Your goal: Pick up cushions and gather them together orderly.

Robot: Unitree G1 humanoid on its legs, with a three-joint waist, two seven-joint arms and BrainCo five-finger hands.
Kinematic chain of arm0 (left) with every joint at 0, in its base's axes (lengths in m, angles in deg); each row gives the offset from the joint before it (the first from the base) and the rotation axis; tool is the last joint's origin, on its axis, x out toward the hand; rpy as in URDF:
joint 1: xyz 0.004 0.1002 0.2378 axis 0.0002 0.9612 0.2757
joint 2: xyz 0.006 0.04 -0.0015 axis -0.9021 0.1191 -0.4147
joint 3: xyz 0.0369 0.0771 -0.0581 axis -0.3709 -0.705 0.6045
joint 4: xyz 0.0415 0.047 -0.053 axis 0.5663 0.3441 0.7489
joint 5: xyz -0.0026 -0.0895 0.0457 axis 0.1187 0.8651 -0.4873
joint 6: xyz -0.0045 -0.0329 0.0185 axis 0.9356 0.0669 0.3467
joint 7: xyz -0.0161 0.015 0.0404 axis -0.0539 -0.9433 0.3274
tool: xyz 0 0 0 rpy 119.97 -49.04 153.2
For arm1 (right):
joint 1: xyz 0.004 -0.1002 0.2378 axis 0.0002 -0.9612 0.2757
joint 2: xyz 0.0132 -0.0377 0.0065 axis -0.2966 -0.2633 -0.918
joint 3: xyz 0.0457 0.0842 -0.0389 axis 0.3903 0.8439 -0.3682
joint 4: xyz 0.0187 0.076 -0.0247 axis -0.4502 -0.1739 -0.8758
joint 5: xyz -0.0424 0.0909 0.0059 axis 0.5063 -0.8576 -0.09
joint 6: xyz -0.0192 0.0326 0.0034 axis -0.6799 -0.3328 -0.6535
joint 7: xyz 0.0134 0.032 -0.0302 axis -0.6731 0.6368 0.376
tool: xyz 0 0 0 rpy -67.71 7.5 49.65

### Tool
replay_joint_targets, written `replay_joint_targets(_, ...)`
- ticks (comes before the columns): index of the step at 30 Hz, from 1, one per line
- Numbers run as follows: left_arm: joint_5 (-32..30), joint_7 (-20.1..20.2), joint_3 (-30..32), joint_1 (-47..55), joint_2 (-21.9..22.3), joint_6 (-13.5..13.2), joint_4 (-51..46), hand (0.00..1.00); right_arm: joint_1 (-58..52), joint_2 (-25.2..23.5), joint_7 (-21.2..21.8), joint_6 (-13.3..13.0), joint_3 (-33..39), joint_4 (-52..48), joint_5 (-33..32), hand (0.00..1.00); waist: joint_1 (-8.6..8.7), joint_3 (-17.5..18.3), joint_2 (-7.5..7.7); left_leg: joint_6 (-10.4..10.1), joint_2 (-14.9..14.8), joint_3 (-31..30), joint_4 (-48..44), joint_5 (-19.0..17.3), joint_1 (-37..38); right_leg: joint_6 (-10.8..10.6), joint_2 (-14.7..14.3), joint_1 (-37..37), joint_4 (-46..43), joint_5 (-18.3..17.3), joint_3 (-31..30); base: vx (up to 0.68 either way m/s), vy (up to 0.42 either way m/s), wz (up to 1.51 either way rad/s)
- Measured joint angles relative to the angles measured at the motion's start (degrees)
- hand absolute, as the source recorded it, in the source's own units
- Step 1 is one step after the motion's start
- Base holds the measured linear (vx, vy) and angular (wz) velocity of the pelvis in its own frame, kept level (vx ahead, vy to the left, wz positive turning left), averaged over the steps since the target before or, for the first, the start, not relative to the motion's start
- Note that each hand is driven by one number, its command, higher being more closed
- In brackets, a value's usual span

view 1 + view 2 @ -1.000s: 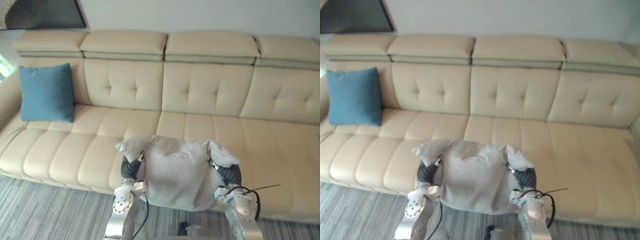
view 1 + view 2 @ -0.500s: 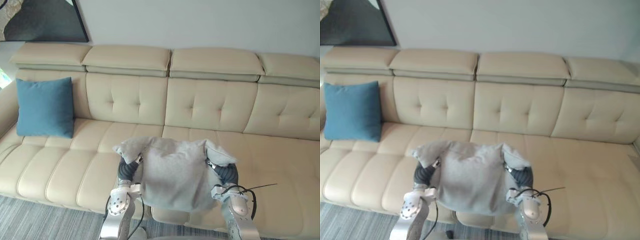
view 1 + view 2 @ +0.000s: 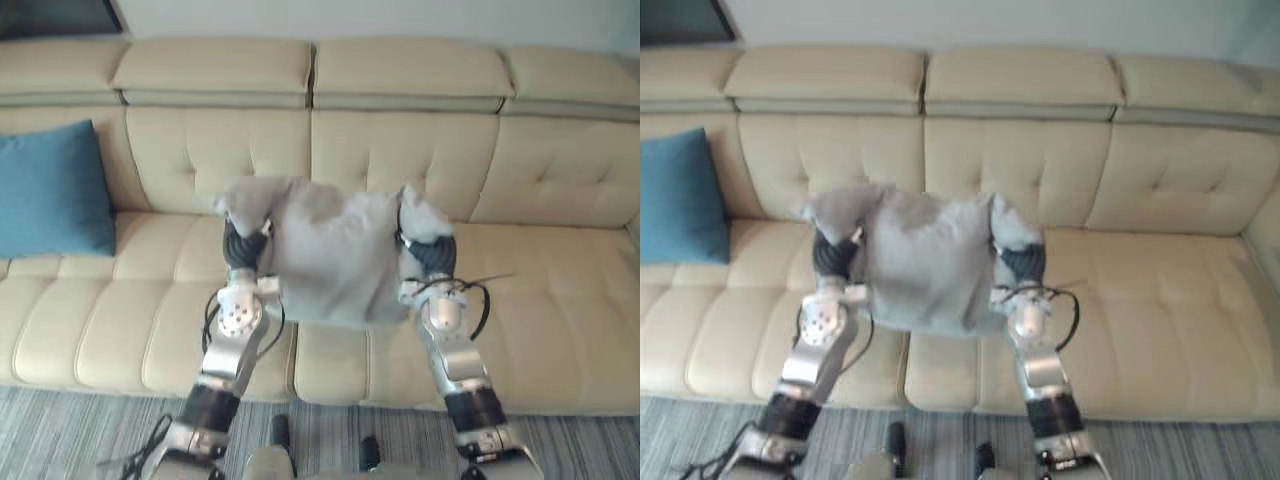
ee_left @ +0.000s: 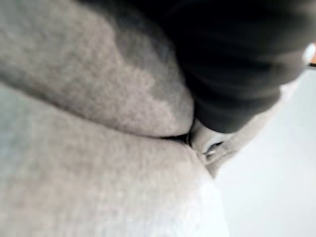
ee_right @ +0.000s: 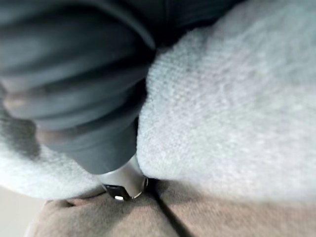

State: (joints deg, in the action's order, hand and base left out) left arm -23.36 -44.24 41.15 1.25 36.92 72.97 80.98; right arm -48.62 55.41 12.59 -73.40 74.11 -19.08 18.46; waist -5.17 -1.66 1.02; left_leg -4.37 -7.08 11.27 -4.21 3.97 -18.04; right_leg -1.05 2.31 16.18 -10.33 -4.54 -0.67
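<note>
In the left eye view a grey cushion (image 3: 335,255) is held up in the air between the two hands, in front of the middle of a cream sofa (image 3: 560,300) and over its seat, touching neither the seat nor the backrest as far as can be seen. The left hand (image 3: 240,245) is sunk into the cushion's left side and the right hand (image 3: 428,252) into its right side, so that the top corners of the cushion bulge out over both dark ribbed covers (the cloth sags into a soft fold between them). Whether either hand is clasped or slack cannot be told here, since the cushion hides all beyond the covers. A blue cushion (image 3: 50,190) stands upright at the sofa's left end, leaning on the backrest, well apart from the grey one. A grey striped carpet (image 3: 80,430) runs along the sofa's front edge. The right eye view gives the same layout: the grey cushion before the two middle back panels, with the blue cushion at the left end of the seat. In the left wrist view the dark cover of the left hand (image 4: 237,59) presses right against the grey cloth (image 4: 89,187), which folds up around it, and its grip cannot be made out. In the right wrist view the right hand (image 5: 74,74) is likewise buried between two swells of the cushion (image 5: 237,98), so its state cannot be told either.
</note>
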Motion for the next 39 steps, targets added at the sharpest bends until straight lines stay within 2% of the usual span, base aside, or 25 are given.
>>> replay_joint_targets(6, 0.21, -4.69, 0.23, -15.84, -1.93, -0.91, 7.63, 1.0, 13.29, 3.59, -6.43, 0.08, 0.25, 2.34, 2.49, 1.0, -0.82, -4.34, -0.83, 0.07, 0.09, -1.0, 3.79, 4.3, -5.85, -0.35, -0.03, 9.67, -5.2, -0.26, 0.55, -0.13, -0.023, 0.06)
replay_joint_targets(9, 0.25, -4.93, 1.06, -22.64, -3.22, -0.94, 11.97, 1.0, 20.16, 4.03, -8.51, 0.17, 1.29, 5.51, 4.53, 1.0, -0.86, -5.55, -1.21, -0.01, 0.57, -1.15, 5.75, 7.19, -9.97, -0.44, 0.11, 15.96, -8.09, -0.33, 0.64, -0.09, -0.022, 0.02)
replay_joint_targets(10, 0.24, -4.92, 1.77, -25.25, -3.17, -0.93, 13.78, 1.0, 23.1, 4.19, -9.38, 0.32, 2.05, 7.28, 4.53, 1.0, -0.86, -7.15, -1.4, -0.05, 0.73, -1.13, 6.52, 8.15, -10.8, -0.54, 0.25, 17.69, -9.22, -0.44, 0.64, -0.06, -0.028, 0.05)
replay_joint_targets(12, 0.27, -4.93, 2.01, -28.24, -2.95, -0.92, 15.96, 1.0, 25.26, 4.66, -10.29, 0.37, 2.74, 8.6, 4.51, 1.0, -0.87, -7.59, -1.82, -0.15, 0.8, -1.71, 6.57, 8.75, -13.59, -0.55, 0.44, 20.66, -10.19, -0.57, 1.2, -0.04, -0.033, 0.13)
replay_joint_targets(13, 0.3, -4.86, 2.05, -31.1, -2.9, -0.87, 18.57, 0.0, 26.89, 5.28, -10.66, 0.5, 3.56, 9.83, 4.45, 0.0, -0.84, -8.08, -2.07, -0.38, 0.81, -2.61, 7.46, 10.02, -15.37, -0.5, 0.52, 22.95, -11.09, -0.62, 1.7, -0.02, -0.032, 0.18)
replay_joint_targets(16, 0.52, -4.81, 2.49, -35.98, -2.85, -0.74, 23.78, 0.0, 31.31, 6.03, -11.93, 0.92, 5.73, 13.66, 4.33, 0.0, -0.81, -10.59, -2.2, -0.86, 0.89, -3.29, 8.17, 11.5, -17.96, -0.15, 0.56, 26.51, -13.22, -1.09, 2.23, -0.02, -0.044, 0.13)
replay_joint_targets(20, 1.46, -4.72, 4.31, -38.4, -2.73, -0.81, 26.07, 0.0, 35.57, 6.71, -12.73, 1.16, 7.66, 15.74, 3.72, 0.0, -0.73, -12.85, -2.85, -1.81, 0.75, -4.18, 9.5, 12.97, -19.51, 0.44, 0.5, 29.15, -14.89, -1.72, 2.93, 0.01, -0.052, 0.08)
replay_joint_targets(24, 1.92, -4.49, 4.8, -42.88, -3.53, -0.81, 28.71, 0.0, 38.9, 8.82, -12.5, 1.16, 8.4, 17.09, 1.83, 0.0, -0.75, -13.66, -2.93, -2.37, 0.65, -4.62, 9.98, 13.63, -20.41, 0.71, 0.52, 30.39, -15.66, -2.19, 3.43, 0.02, -0.053, 0.06)
replay_joint_targets(29, 3.18, -1.32, 6.56, -46.71, -5.61, -0.63, 32.38, 0.0, 42.1, 13.13, -9.91, 0.94, 10.97, 19.03, -4.3, 0.0, -0.41, -14.12, -2.88, -2.35, 0.82, -5.27, 10.01, 13.62, -21.97, 0.42, 0.9, 32.04, -16.36, -2.39, 3.5, 0.04, -0.022, 0.05)
replay_joint_targets(33, 4.68, 1.63, 9.23, -46.68, -10.83, 0.24, 35.06, 0.0, 43.42, 18.05, -5.77, 0.71, 13.72, 22.42, -12.61, 0.0, -0.14, -14.12, -2.87, -2.35, 0.81, -5.41, 10.0, 13.64, -21.71, 0.28, 0.88, 31.74, -16.45, -2.49, 3.52, 0.06, -0.043, 0.03)
replay_joint_targets(35, 7.74, 3.5, 11.66, -45.59, -12.99, 0.38, 35.32, 0.0, 42.53, 20.09, -5.18, 0.69, 16.66, 22.85, -15.39, 0.0, 0.0, -14.16, -2.82, -2.35, 0.81, -5.41, 10.02, 13.65, -21.04, 0.28, 0.87, 31.05, -16.42, -2.49, 3.52, 0.05, -0.044, 0.0)
replay_joint_targets(39, 11.16, 5.63, 15.72, -35.78, -14.31, 0.1, 32.19, 0.0, 33.1, 22.3, -4.67, 0.53, 22.1, 21.7, -19.37, 0.0, 0.68, -14.21, -2.81, -2.36, 1.08, -5.53, 10.05, 13.63, -16.0, 0.46, 1.15, 24.98, -15.16, -3.27, 3.52, 0.05, -0.046, 0.07)
